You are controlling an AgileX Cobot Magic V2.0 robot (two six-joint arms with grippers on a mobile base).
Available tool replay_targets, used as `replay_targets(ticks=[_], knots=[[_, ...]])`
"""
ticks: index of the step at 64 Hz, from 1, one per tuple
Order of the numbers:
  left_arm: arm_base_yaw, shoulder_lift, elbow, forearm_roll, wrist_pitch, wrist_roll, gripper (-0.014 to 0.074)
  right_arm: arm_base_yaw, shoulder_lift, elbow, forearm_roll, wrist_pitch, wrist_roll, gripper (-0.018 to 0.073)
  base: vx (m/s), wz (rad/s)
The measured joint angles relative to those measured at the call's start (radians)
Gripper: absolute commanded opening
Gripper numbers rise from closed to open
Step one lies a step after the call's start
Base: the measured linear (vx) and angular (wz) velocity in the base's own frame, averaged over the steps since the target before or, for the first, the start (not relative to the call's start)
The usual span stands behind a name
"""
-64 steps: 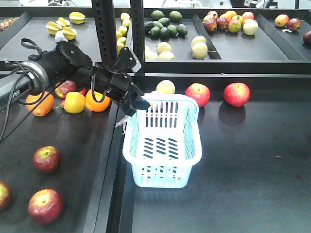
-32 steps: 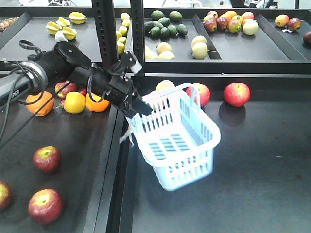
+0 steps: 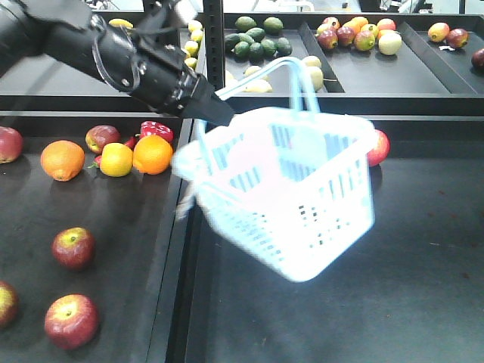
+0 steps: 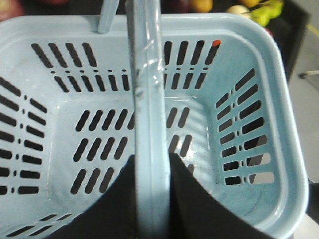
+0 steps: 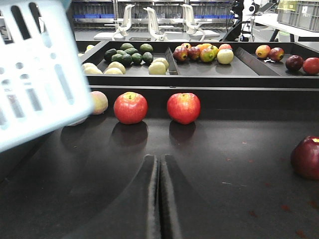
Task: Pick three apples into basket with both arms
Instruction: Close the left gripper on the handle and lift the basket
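While the left gripper (image 3: 215, 112) is clamped on one hoop handle (image 4: 147, 114), the basket (image 3: 302, 204) hangs tilted and blurred above the dark tray (image 3: 393, 302), touching nothing beneath it. The left wrist view shows the handle passing between the jaws and a slotted floor bearing no fruit. The right gripper (image 5: 159, 164) sits low to the basket's right, its fingers pressed together on nothing.

Left of the basket and lower lie a red apple (image 3: 73, 247), a nearer apple (image 3: 70, 321) and a cut-off apple (image 3: 4, 304). A rear apple (image 3: 380, 147) shows just behind the basket's right wall.

Hazards, as judged:
- The blur and tilt suggest a swing. On a single thin hoop the load can pivot in the jaws or slide along them.
- A swinging wall could strike the shelf edge (image 3: 423, 104) behind the basket or the rack post (image 3: 214, 30) above its left corner. It could also knock the rear apple away.
- Fruit released over a moving, tilted mouth may miss or bounce out.

Room: the tray below and right of the basket looks bare and offers the widest space for setting down. The raised divider (image 3: 175, 287) under the basket's left corner is an edge to avoid, since a landing astride it would leave the basket rocking.
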Motion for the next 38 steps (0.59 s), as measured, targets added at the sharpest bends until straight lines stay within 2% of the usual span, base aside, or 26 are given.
replay_targets(ticks=[7, 15, 27, 38], knots=[[-0.044, -0.065, 0.0, 0.134, 0.019, -0.176, -0.0008, 0.0, 0.0, 0.0, 0.0, 0.0, 0.0, -0.0004, 0.0, 0.0], [-0.102, -0.141, 0.0, 0.199, 0.029, -0.34, -0.0008, 0.0, 0.0, 0.0, 0.0, 0.0, 0.0, -0.0004, 0.0, 0.0], [-0.188, -0.246, 0.0, 0.235, 0.039, -0.488, -0.0008, 0.0, 0.0, 0.0, 0.0, 0.0, 0.0, -0.0004, 0.0, 0.0], [-0.249, -0.32, 0.027, 0.334, 0.041, -0.593, -0.0008, 0.0, 0.0, 0.0, 0.0, 0.0, 0.0, -0.0004, 0.0, 0.0]])
